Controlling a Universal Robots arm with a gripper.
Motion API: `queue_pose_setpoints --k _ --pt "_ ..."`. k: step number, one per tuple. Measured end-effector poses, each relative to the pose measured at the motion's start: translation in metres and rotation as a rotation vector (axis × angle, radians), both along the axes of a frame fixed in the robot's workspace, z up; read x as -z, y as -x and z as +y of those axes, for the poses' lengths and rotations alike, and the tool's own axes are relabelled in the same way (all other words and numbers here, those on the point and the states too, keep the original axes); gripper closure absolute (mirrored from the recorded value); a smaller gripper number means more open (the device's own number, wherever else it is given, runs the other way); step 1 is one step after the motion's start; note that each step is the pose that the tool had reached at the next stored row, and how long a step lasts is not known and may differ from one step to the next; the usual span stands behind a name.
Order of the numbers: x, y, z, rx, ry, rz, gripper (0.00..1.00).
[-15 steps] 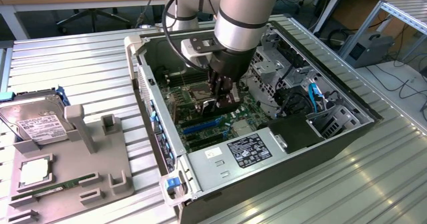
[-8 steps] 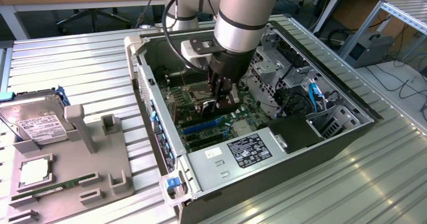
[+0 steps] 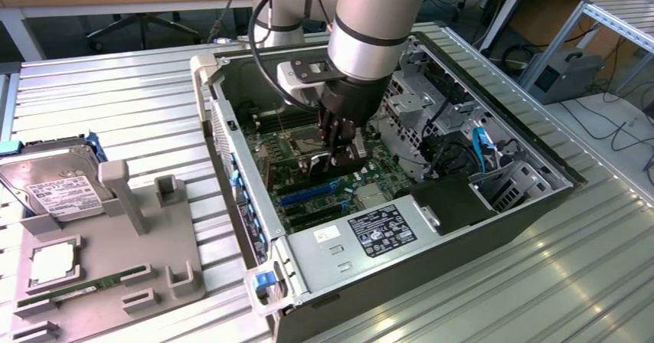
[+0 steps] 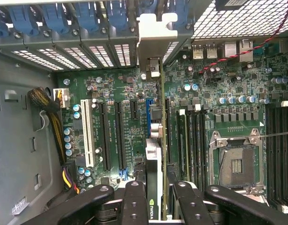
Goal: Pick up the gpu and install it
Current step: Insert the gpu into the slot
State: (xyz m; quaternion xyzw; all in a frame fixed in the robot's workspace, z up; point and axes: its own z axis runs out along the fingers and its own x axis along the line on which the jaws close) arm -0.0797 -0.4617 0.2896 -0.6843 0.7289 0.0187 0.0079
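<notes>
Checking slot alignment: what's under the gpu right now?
Motherboard, with black expansion slots alongside. The slot directly beneath the gpu is hidden by the card itself.

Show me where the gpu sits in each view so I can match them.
Exterior view: gpu gripped by the tool, inside the case, over the board.
Wrist view: gpu edge-on between the tool's fingers, its bracket at the rear slot openings.
Shared landmark: CPU socket, beside the gpu in both.
</notes>
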Motion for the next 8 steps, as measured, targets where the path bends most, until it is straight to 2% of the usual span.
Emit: queue_pose_setpoints --k 8 --pt "0.0061 0.0000 0.0000 0.000 0.0001 0.0000 0.73"
